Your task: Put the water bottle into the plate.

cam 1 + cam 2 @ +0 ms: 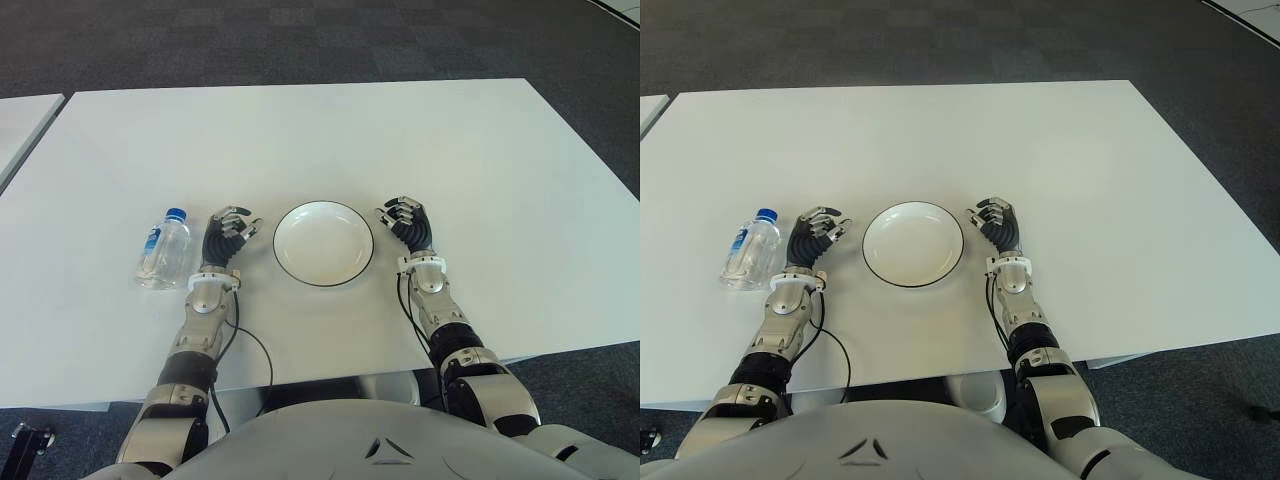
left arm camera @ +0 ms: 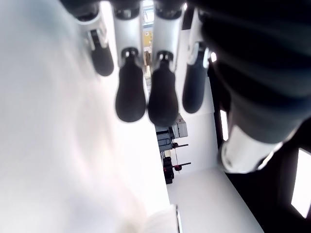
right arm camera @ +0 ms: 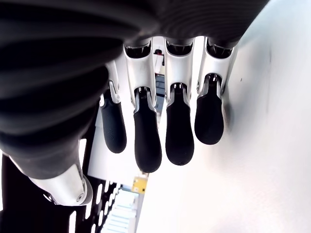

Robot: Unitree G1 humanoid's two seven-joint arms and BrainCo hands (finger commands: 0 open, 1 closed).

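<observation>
We see both hands empty beside the plate [image 1: 323, 244].
The water bottle [image 1: 163, 248] lies on the worktop [image 1: 300, 140], just left of our relaxed left hand [image 1: 228, 236]; right hand [image 1: 406, 222] relaxed too.

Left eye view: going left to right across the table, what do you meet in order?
Bottle → left hand → plate → right hand, all on the white table.

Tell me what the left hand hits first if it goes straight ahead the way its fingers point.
Probably nothing: the left hand points up the bare table, passing between the water bottle and plate. Depth is hard to judge.
</observation>
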